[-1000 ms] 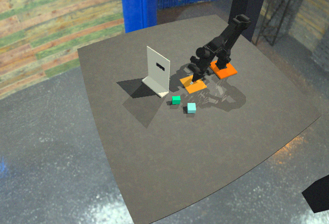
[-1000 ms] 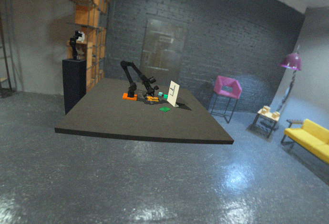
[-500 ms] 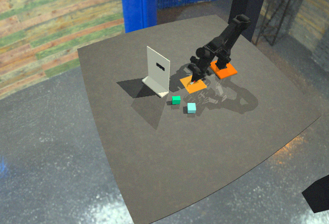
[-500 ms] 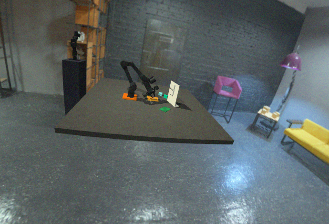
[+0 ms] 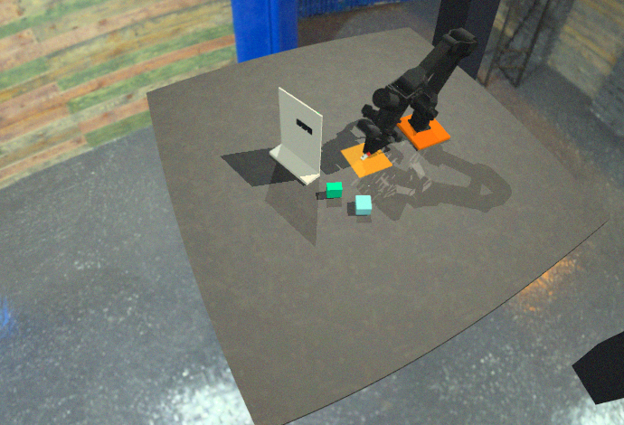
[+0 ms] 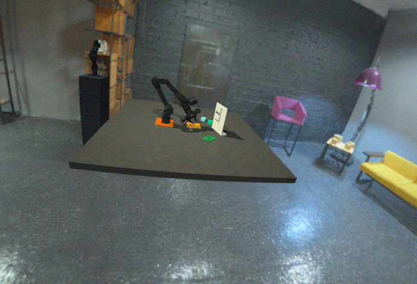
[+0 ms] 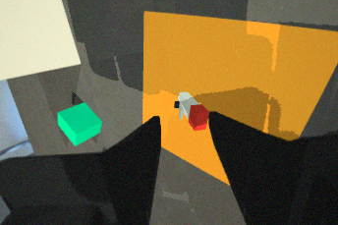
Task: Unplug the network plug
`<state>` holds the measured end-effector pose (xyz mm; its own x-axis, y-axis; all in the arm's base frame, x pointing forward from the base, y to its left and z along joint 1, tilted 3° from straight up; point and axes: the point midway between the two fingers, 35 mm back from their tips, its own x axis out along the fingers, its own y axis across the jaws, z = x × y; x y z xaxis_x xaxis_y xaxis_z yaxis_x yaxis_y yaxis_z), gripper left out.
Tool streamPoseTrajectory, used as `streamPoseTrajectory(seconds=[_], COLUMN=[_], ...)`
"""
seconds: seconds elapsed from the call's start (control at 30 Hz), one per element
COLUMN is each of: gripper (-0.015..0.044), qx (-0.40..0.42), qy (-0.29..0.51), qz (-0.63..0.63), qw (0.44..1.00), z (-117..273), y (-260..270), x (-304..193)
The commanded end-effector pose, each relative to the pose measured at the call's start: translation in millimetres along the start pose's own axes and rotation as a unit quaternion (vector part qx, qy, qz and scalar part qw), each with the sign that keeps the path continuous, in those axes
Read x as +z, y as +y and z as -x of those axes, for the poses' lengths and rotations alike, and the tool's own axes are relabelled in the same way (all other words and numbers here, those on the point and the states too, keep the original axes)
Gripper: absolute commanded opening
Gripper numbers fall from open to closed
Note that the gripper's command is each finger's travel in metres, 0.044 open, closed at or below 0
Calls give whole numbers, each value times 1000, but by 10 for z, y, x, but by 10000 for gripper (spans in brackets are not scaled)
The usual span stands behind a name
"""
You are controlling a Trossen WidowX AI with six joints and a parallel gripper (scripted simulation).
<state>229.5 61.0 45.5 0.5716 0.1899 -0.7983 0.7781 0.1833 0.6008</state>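
- The fingers stood apart with nothing between them, hanging low over the orange square [image 7: 236,70]
- The plug [image 7: 193,111] lay on the orange square, in the gap ahead of the two finger tips and touching neither that I could see
- The plug showed a pale grey front part and a red rear part, with a small dark bit at the grey end
- In the top view the plug [image 5: 366,155] sat near the middle of the square [image 5: 366,163], just below the arm's [image 5: 418,82] lowered end
- The arm rose from an orange base plate [image 5: 428,134] on the counter [image 5: 353,284], just beside the marked square, and bent forward and down over it
- The white upright panel [image 5: 301,133] stood on its foot well to one side of the square, its dark socket [image 5: 304,127] showing as an empty slot
- A green cube [image 5: 333,189] and a light blue cube [image 5: 363,204] rested on the counter near the square, apart from each other and from the plug
- In the exterior view a flat green patch [image 6: 208,138] lay on the counter in front of the panel [image 6: 219,118]
- Dark shadows of the arm fell across the square and the counter around it
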Motion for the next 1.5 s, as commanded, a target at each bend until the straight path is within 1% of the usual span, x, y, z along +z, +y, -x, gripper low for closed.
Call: streamPoseTrajectory(seconds=[0.0, 0.73, 1.47], gripper=[156, 156, 156], qx=[2, 0, 0], qy=[1, 0, 0], qz=[2, 1, 1], qw=[1000, 1000, 1000], z=[42, 223, 436], y=[18, 10, 190], x=[-2, 7, 12])
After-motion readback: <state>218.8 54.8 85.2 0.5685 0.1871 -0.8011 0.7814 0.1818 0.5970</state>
